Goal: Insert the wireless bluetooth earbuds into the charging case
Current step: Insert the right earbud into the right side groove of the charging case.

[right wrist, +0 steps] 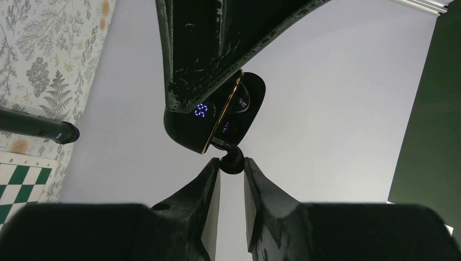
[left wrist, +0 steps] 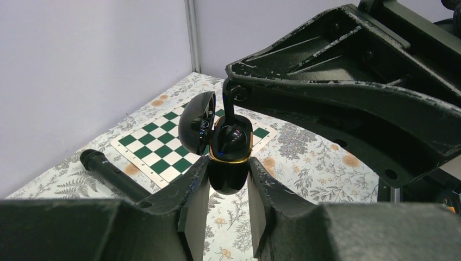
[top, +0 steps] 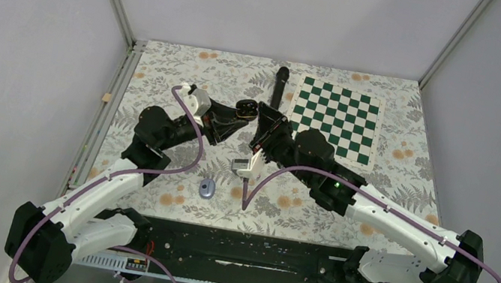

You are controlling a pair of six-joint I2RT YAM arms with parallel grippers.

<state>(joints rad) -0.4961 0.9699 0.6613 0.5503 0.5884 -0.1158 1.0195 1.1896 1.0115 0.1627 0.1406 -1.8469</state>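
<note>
Left gripper [left wrist: 228,182] clamped on glossy black oval charging case [left wrist: 225,144], gold rim, lid hinged open | right gripper [right wrist: 232,169] pinching round end of curved black earbud [right wrist: 234,159] at case mouth

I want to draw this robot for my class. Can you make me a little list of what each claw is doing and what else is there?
left gripper: shut on the case, holding it up off the table
case: black, gold rim, lid open, blue numbers lit
right gripper: shut on the earbud's round end
earbud: black, its stem pointing into the case
lying on the table: microphone, chessboard, lilac case
</note>
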